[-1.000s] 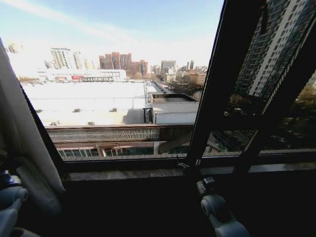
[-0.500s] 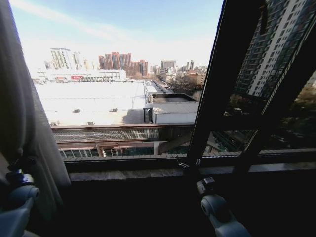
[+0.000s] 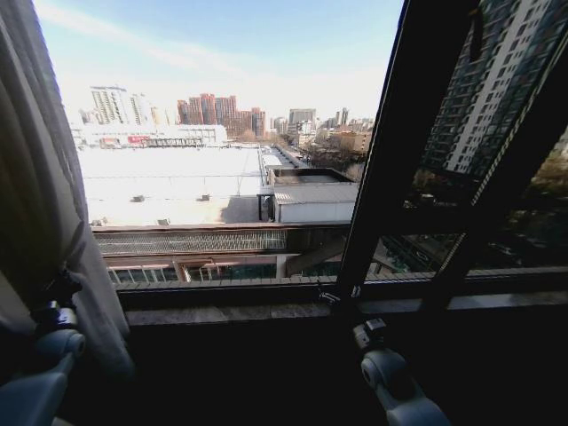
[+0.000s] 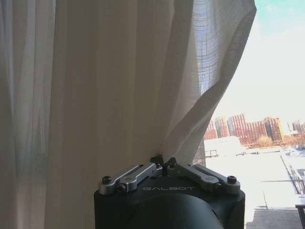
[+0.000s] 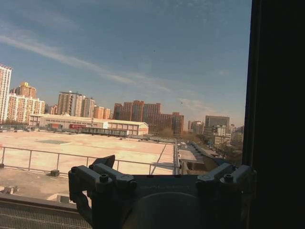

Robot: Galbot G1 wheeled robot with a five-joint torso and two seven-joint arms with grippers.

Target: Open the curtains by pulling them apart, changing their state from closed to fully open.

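One sheer off-white curtain (image 3: 40, 177) hangs in long pleats at the left edge of the head view, and it covers most of the left wrist view (image 4: 95, 95). My left gripper (image 3: 60, 287) is low at the left, shut on a pinched fold of this curtain (image 4: 163, 161) near its inner edge. My right gripper (image 3: 369, 330) is low at centre right, in front of the dark window frame. In the right wrist view it is open (image 5: 164, 168), with nothing between its fingers and the city beyond.
A thick dark window frame bar (image 3: 399, 160) slants up right of centre, with a second bar (image 3: 497, 195) further right. A stone sill (image 3: 266, 311) runs below the glass. Rooftops and towers lie outside.
My left gripper has moved right and slightly up, still holding the curtain. The panel's edge now reaches further right. The right arm has not moved.
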